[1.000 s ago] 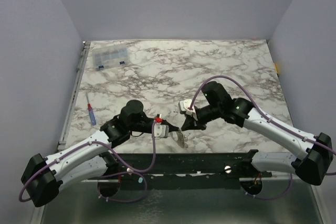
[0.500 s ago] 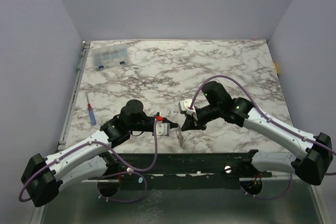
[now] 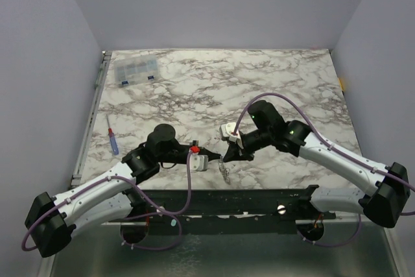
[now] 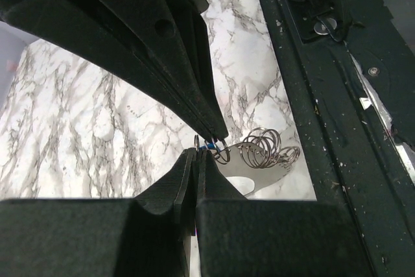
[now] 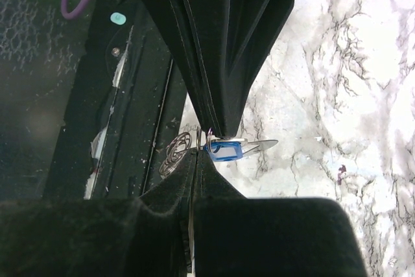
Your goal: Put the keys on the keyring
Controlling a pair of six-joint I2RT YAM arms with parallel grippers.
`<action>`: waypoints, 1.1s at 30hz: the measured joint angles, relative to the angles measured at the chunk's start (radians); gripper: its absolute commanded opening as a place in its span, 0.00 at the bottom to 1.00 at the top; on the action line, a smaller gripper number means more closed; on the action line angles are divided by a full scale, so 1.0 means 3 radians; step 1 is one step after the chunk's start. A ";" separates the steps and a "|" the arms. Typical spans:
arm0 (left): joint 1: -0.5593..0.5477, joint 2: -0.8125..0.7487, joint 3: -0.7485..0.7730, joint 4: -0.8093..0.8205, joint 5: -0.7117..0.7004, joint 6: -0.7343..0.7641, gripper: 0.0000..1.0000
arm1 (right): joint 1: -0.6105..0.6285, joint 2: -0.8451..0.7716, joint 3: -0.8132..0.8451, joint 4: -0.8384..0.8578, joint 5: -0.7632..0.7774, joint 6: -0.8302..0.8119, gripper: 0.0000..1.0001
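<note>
Just above the table's near edge my two grippers meet tip to tip. The left gripper (image 3: 211, 159) (image 4: 196, 152) is shut, and a thin metal ring of the keyring (image 4: 222, 154) shows at its tips. The right gripper (image 3: 226, 157) (image 5: 198, 151) is shut on the same cluster, with the keyring (image 5: 198, 137) standing edge-on out of its tips. A blue tag with a white label (image 5: 224, 151) hangs between the tips. A silver key (image 4: 249, 172) (image 5: 260, 145) and a bunch of several wire rings (image 4: 264, 148) (image 5: 175, 154) dangle below (image 3: 224, 172).
A clear compartment box (image 3: 136, 71) sits at the far left of the marble table (image 3: 214, 89). A blue-handled screwdriver (image 3: 113, 141) lies near the left edge. A black mounting rail (image 3: 259, 200) runs along the near edge, under the dangling keys.
My left gripper has drawn back slightly to the left, and the dangling keys have swung from hanging nearly straight down to a slight slant. The right arm has hardly moved.
</note>
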 measured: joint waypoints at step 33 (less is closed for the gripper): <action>-0.0015 0.0006 0.0000 -0.0020 0.0132 -0.0001 0.00 | 0.0000 -0.0094 0.0000 -0.0048 0.0140 -0.0003 0.01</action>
